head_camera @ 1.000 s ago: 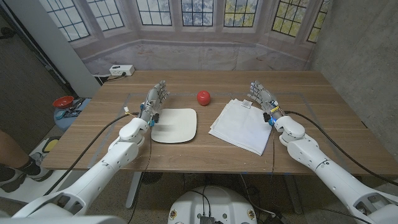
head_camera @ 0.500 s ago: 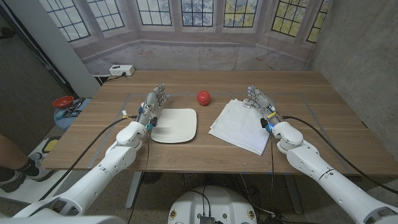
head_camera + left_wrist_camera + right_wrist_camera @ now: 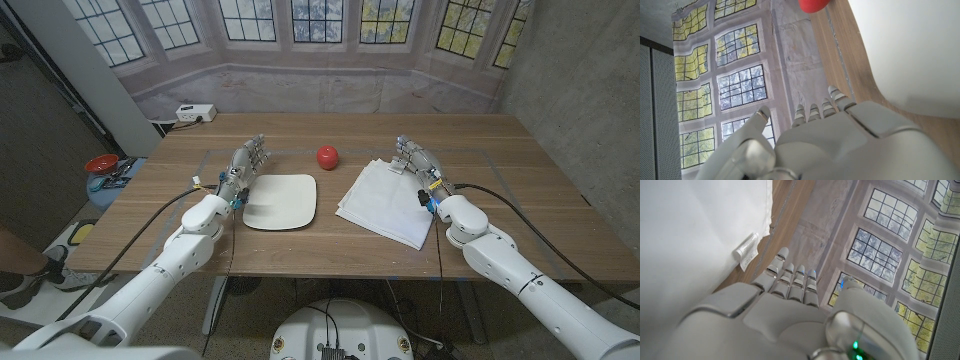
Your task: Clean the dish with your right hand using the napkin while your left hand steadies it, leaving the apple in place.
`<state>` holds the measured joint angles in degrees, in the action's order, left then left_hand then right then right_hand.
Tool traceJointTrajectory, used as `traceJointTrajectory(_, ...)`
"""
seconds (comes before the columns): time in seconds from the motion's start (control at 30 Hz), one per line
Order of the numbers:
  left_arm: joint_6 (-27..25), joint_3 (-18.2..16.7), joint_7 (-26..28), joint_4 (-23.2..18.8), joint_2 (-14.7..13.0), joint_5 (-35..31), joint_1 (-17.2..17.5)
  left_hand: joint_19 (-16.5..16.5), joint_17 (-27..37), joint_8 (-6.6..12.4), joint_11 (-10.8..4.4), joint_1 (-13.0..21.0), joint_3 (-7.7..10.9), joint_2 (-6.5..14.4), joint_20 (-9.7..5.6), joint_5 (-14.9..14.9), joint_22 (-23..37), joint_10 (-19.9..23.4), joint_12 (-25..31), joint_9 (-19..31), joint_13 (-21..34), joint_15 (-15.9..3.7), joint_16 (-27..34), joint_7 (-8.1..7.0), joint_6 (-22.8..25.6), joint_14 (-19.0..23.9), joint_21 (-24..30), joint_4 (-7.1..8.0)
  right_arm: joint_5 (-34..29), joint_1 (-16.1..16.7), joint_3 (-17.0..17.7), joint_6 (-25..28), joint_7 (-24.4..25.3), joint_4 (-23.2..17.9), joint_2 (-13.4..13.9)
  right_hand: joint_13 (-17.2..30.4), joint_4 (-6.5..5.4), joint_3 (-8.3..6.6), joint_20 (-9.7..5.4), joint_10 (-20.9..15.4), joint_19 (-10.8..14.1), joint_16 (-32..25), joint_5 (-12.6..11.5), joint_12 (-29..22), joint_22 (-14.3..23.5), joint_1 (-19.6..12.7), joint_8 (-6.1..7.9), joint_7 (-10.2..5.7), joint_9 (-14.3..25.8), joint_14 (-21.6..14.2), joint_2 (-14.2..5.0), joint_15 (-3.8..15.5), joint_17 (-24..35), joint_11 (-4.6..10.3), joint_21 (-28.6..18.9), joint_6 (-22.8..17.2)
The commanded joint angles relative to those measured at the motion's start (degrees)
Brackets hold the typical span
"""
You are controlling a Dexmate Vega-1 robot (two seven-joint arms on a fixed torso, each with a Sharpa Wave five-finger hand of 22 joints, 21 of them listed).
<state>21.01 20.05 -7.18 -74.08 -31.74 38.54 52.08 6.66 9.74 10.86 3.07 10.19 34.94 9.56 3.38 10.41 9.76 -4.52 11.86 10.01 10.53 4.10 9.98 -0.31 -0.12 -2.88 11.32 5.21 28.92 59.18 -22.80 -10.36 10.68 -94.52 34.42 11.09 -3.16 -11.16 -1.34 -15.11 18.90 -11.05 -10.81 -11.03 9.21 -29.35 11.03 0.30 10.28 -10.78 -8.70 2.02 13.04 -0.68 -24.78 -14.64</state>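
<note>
A cream square dish [image 3: 281,201] lies on the wooden table left of centre, and its pale surface [image 3: 910,45] also shows in the left wrist view. A red apple [image 3: 327,156] [image 3: 812,4] sits on the wood beyond the dish's far right corner. A folded white napkin [image 3: 388,201] [image 3: 690,235] lies right of centre. My left hand [image 3: 245,166] [image 3: 815,135] stands open beside the dish's far left corner, holding nothing. My right hand [image 3: 418,160] [image 3: 785,305] is open at the napkin's far right edge, fingers straight, with nothing in it.
Taped lines mark a rectangle on the table [image 3: 500,150]. A small tag [image 3: 747,250] sticks out at the napkin's edge near my right fingers. A window backdrop stands behind the table. A red bowl [image 3: 101,163] sits on a stand off the table's left side.
My right hand has shifted slightly left toward the napkin's far edge. My left hand has drawn a little left, away from the dish. Dish, apple and napkin have not moved.
</note>
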Motion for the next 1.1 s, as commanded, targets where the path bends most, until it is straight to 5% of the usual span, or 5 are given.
traceJointTrajectory(0.03,0.2,0.6,-0.7,1.2,0.1,-0.6,-1.1,0.4,0.1,-0.06,0.07,0.5,0.35,-0.2,-0.17,0.0,0.3,-0.2,0.3,0.2,0.3,0.51,0.3,0.07,0.2,0.0,0.1,-0.13,-3.6,0.4,-0.4,1.5,1.8,-3.2,1.7,0.0,0.41,-0.31,-0.13,0.0,0.6,-0.1,0.1,-0.1,0.2,-0.5,-0.02,-0.22,0.3,0.1,0.61,-0.01,0.0,-0.44,0.4,0.2)
traceJointTrajectory(1.1,1.1,0.7,-0.1,2.3,1.3,-0.9,-2.1,0.6,0.0,0.03,-0.2,1.3,0.93,-0.5,-0.08,-0.1,0.3,0.8,0.5,0.2,0.3,0.56,0.3,0.12,0.9,0.5,0.1,-1.16,-15.9,0.2,-3.4,18.5,7.9,-16.3,7.0,0.0,3.16,-0.89,-0.65,0.0,1.2,-0.1,0.4,-0.1,0.2,-2.2,0.04,0.24,0.3,0.4,1.87,-0.16,-1.2,-0.82,2.0,-0.2)
